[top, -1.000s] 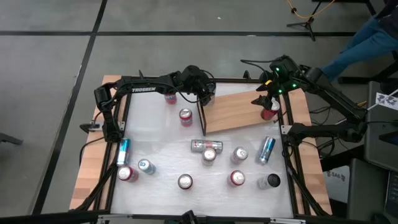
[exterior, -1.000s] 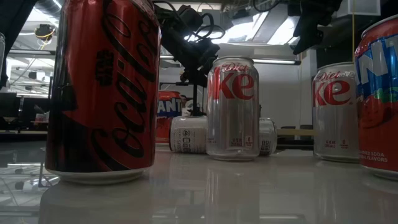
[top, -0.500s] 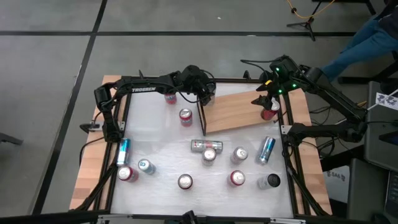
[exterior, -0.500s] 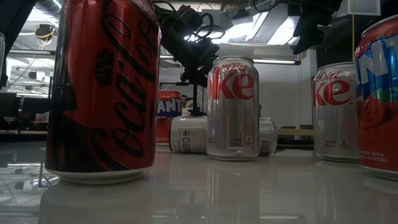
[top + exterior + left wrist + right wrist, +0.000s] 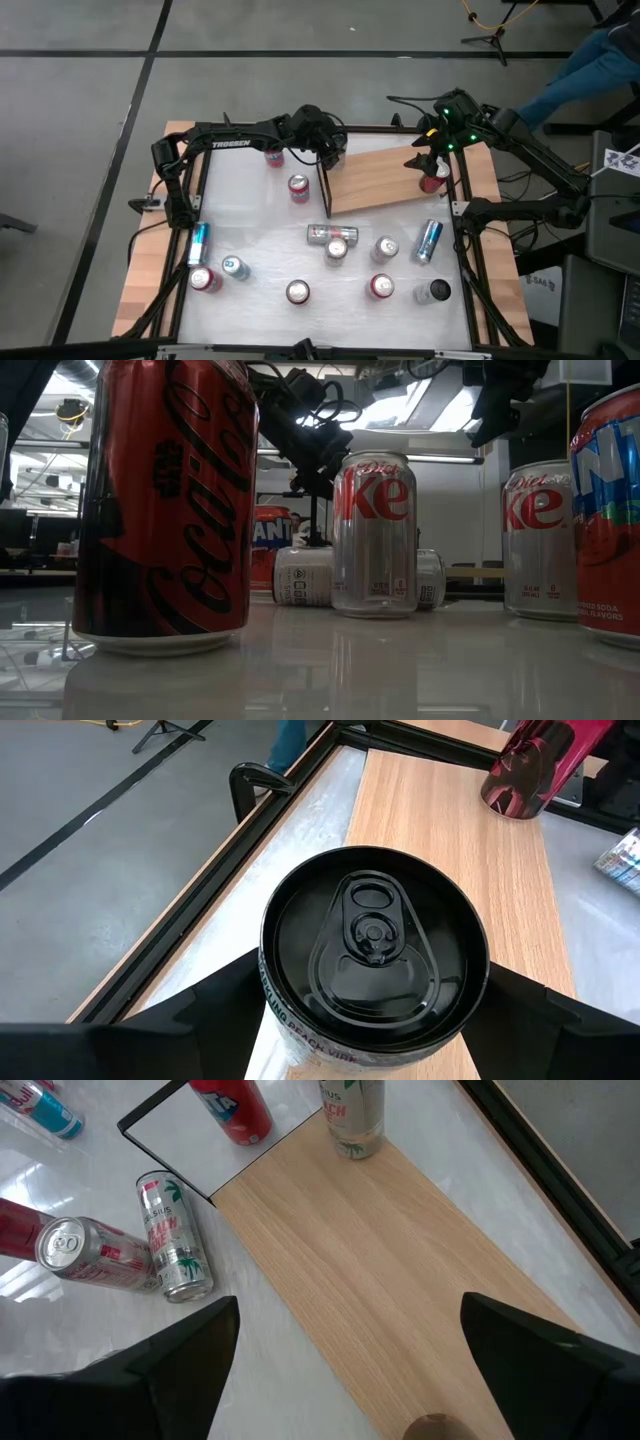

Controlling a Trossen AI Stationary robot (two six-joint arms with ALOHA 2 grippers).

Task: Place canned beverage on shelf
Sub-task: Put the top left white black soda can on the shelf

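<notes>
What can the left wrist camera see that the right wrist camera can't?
Only the left wrist view: the black top of the can gripped by the left gripper, and a dark red can standing at the shelf's far end. Only the right wrist view: the open right gripper, a red Fanta can, a silver palm-tree can lying on the white table, and a red standing can. Both show the wooden shelf.

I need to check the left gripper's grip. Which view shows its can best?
The left wrist view: the black-topped can fills it, between the left gripper's fingers, over the shelf. The high view hides it under the arm; the low view doesn't show it clearly.
</notes>
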